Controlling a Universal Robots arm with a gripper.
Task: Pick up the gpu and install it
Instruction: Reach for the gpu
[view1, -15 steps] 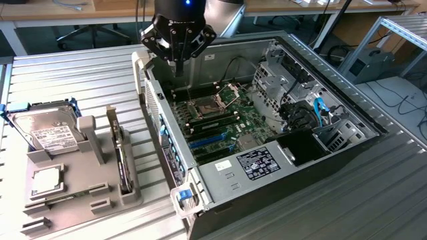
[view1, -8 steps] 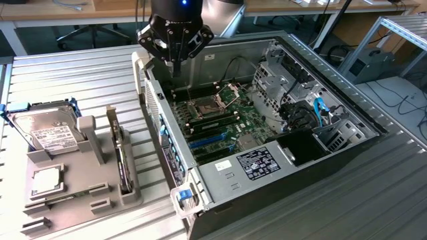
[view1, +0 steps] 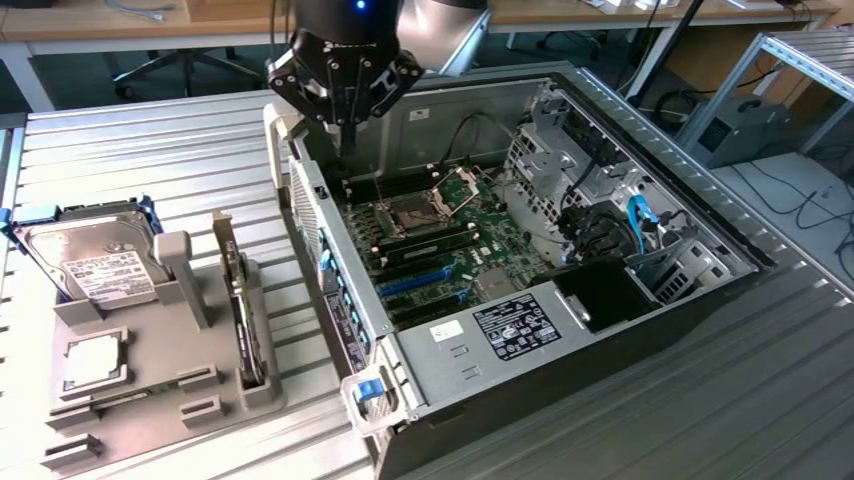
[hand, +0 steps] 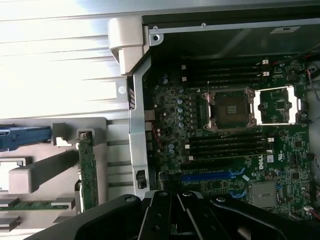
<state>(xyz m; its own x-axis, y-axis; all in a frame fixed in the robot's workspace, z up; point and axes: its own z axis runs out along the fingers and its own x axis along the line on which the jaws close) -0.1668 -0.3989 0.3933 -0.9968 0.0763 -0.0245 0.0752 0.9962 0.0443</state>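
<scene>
Slatted table (view1: 160, 150), gpu (view1: 240, 310) half-hidden in holder (view1: 160, 400), gripper (view1: 344, 150) above case (view1: 534, 420)

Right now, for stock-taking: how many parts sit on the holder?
4: hard drive at far end, chip and memory stick nearer, gpu upright beside the case. More may be hidden.

This is a robotics lab or electronics workshop. An opened desktop computer case (view1: 561, 410) lies on a ribbed metal desk (view1: 147, 150), next to a grey fixture tray (view1: 140, 345) holding loose computer parts, and a black robot arm (view1: 347, 50) hangs above the case. Behind them are long wooden desks (view1: 80, 20), a wheeled office chair (view1: 174, 65), an aluminium frame (view1: 801, 45) and cables (view1: 807, 205) trailing across the floor.
</scene>
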